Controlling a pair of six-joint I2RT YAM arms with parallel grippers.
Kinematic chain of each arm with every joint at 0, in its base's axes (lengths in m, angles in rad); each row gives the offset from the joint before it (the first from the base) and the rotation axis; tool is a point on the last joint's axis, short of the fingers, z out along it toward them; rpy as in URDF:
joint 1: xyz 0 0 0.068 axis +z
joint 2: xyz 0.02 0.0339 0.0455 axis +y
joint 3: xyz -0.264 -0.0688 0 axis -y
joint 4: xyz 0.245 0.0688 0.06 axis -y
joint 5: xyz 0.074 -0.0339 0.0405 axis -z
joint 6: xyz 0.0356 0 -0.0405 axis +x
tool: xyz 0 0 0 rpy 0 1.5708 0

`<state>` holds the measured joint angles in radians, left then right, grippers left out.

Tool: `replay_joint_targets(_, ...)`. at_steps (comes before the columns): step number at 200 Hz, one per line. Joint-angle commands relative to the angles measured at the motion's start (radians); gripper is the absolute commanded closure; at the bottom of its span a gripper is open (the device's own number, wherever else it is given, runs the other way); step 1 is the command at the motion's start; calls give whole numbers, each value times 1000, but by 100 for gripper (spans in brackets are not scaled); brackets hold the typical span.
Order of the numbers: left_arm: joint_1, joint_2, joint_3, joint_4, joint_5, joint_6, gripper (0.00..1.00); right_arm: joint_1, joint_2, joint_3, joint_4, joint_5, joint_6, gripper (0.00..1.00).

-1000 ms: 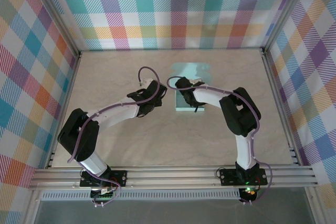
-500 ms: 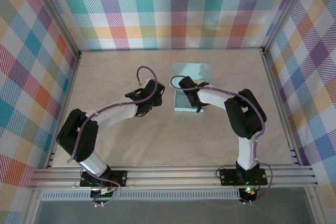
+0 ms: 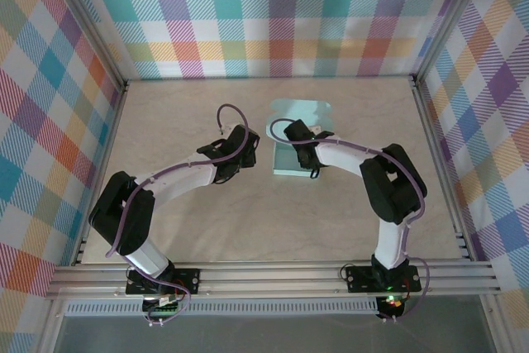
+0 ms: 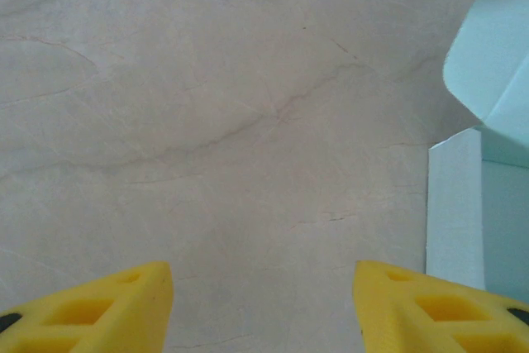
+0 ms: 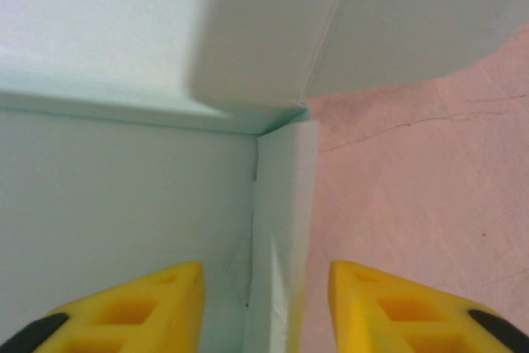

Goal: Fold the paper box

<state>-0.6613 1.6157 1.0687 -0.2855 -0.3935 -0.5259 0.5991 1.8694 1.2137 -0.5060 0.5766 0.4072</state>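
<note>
Standing centre-frame, the pale mint-green card box (image 3: 285,164) has walls raised, lid flap (image 3: 302,110) unclosed; left gripper (image 4: 263,307) and right gripper (image 5: 266,303) gape empty.

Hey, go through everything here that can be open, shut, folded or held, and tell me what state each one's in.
paper box: partly folded, side walls standing, top uncovered.
lid flap: open, not folded down over the box.
left gripper: open, holding nothing, over bare table beside the box.
right gripper: open, one finger either side of the box's side wall.
</note>
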Motion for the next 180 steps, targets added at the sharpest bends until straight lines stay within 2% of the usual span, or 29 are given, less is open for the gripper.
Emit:
replay_joint_targets(1,24,-5,25,63,37,27,34,-11,-68,-18,30,-28,-21,53)
replay_joint_targets(7,27,-6,28,71,46,34,25,-13,-80,-22,37,-33,-36,51)
replay_joint_targets(10,29,-8,31,74,51,42,18,-14,-85,-24,42,-36,-44,51)
replay_joint_targets(16,32,-7,40,78,58,61,13,-18,-100,-30,49,-45,-65,49)
replay_joint_targets(18,32,-6,45,77,58,68,7,-20,-105,-31,53,-49,-72,48)
replay_joint_targets(30,39,-6,64,80,56,108,0,-30,-140,-46,76,-71,-107,44)
replay_joint_targets(54,81,-15,71,140,123,177,0,-79,-219,-79,137,-173,-185,37)
replay_joint_targets(67,115,-12,81,174,209,212,0,-121,-265,-92,165,-261,-223,33)
replay_joint_targets(97,177,52,168,187,386,325,0,-243,-338,-97,210,-557,-331,24)
replay_joint_targets(120,199,121,265,139,453,448,0,-311,-343,-45,169,-741,-421,20)
replay_joint_targets(135,217,163,327,117,527,511,0,-339,-322,-4,126,-806,-467,20)
replay_joint_targets(157,248,248,443,21,638,526,4,-377,-270,53,71,-850,-495,20)
replay_joint_targets(180,265,310,502,16,753,540,8,-426,-217,92,51,-898,-534,20)
